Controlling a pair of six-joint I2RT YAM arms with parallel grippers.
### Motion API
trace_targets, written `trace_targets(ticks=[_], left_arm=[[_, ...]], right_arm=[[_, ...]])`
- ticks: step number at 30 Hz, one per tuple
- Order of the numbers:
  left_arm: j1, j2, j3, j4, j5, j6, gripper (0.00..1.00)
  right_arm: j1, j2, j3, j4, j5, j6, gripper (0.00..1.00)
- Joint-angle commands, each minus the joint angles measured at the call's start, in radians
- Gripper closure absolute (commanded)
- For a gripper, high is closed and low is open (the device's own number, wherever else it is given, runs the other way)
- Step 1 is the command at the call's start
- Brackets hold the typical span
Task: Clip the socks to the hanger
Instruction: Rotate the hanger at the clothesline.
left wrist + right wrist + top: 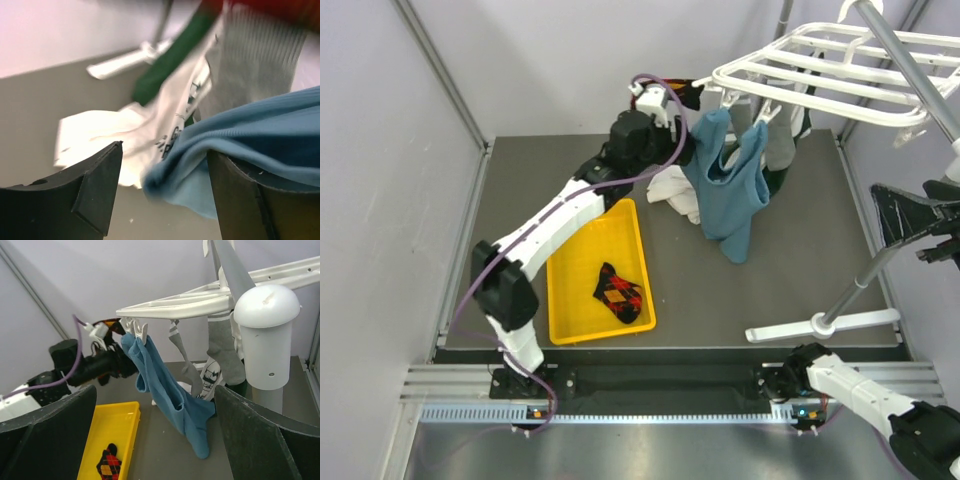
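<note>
The white hanger (820, 75) hangs at the back right and also shows in the right wrist view (200, 300). A blue sock (730, 190) and a grey sock (780, 148) hang from its clips. One argyle sock (618, 293) lies in the yellow tray (570, 280). My left gripper (688, 142) is raised at the hanger's left end. Its jaws (165, 170) are open, and the blue sock's edge (260, 130) lies across the right finger (240, 200). A red blur (270, 7) shows above it. My right gripper (155, 405) is open and empty, off to the right (885, 215).
A white sock (672, 190) lies on the table under the hanger. A printed white sock (212, 377) and a dark green one (170, 65) hang behind the blue one. The grey stand pole (860, 280) and its white foot (820, 325) stand at the right.
</note>
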Motion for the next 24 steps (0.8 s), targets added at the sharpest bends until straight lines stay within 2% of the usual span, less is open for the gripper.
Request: trace_targets(ticks=[1,4,10,18,22,24], left_arm=[[0.015,-0.180,-0.030,-0.002,-0.192,-0.033,0.27],[0.015,-0.280,-0.085,-0.013,-0.186,-0.048,0.26],[0.006,-0.468,-0.234,0.056,-0.001,-0.109,0.26],[-0.002,-0.558,-0.304,0.013,0.171,-0.189,0.27],[-0.054,-0.591,-0.399,0.163,0.255,-0.191,0.29],[-0.144,-0.591,-0.448,0.251,0.233,-0.149,0.30]], right_arm=[[0.011,-0.011,-0.013,-0.009,-0.001,0.017,0.00],[0.011,-0.013,-0.022,-0.009,-0.004,0.023,0.00],[0.009,-0.011,-0.033,-0.006,-0.014,0.031,0.00],[0.011,-0.019,-0.033,-0.012,-0.013,0.031,0.00],[0.011,-0.024,-0.034,-0.020,-0.010,0.031,0.00],[0.009,-0.028,-0.034,-0.020,-0.011,0.031,0.00]])
